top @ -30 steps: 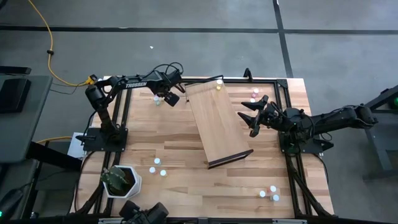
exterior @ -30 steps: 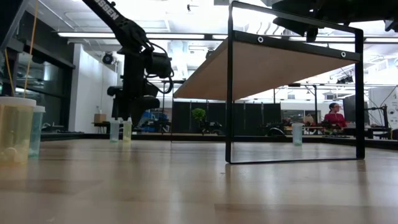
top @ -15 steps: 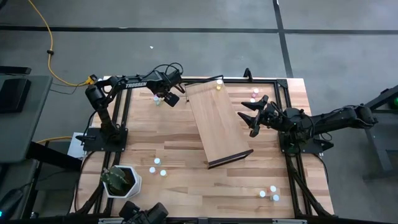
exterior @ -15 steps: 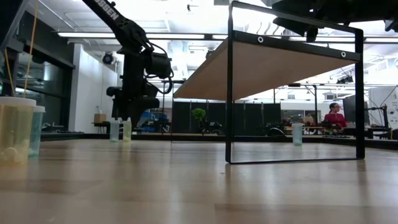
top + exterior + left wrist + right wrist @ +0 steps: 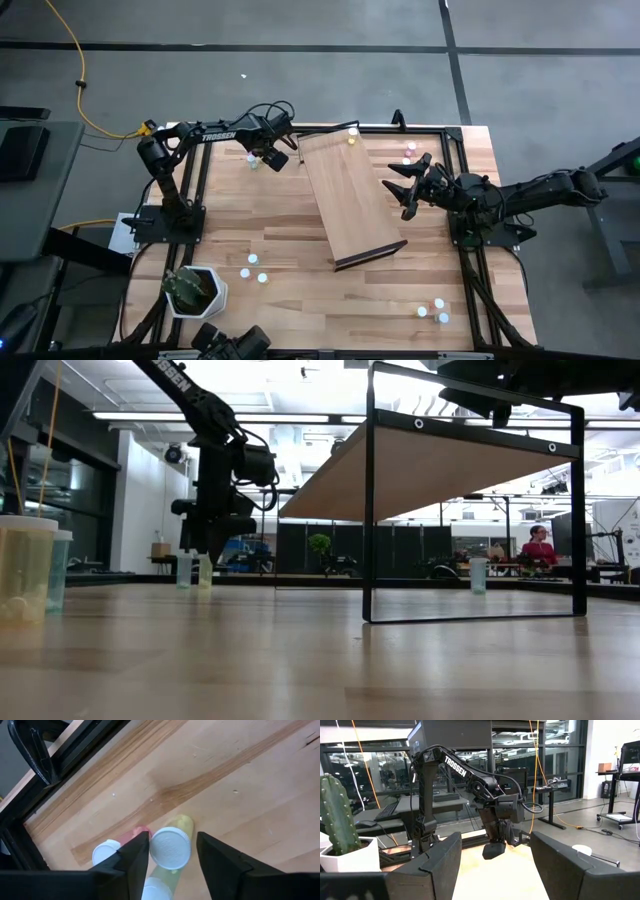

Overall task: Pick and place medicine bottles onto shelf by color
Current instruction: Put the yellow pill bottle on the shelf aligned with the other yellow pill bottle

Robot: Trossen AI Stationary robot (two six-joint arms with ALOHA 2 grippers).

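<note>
My left gripper (image 5: 272,156) hangs open over a small cluster of bottles at the table's far left. In the left wrist view its fingers (image 5: 173,840) stand on either side of a yellow bottle with a white cap (image 5: 170,849). A pink bottle (image 5: 108,853) stands just outside one finger, and another white cap (image 5: 157,888) is close by. The tilted light-wood shelf (image 5: 350,195) stands mid-table with one bottle (image 5: 352,133) at its far end. My right gripper (image 5: 405,186) waits open beside the shelf's right edge, off the table.
More bottles stand in groups at the far right (image 5: 408,152), near left (image 5: 252,271) and near right (image 5: 436,310). A potted cactus (image 5: 192,288) sits at the near left corner. The shelf's dark frame (image 5: 370,500) rises between the arms.
My left gripper has closed a little over the bottles at the far left. Nothing else has moved.
</note>
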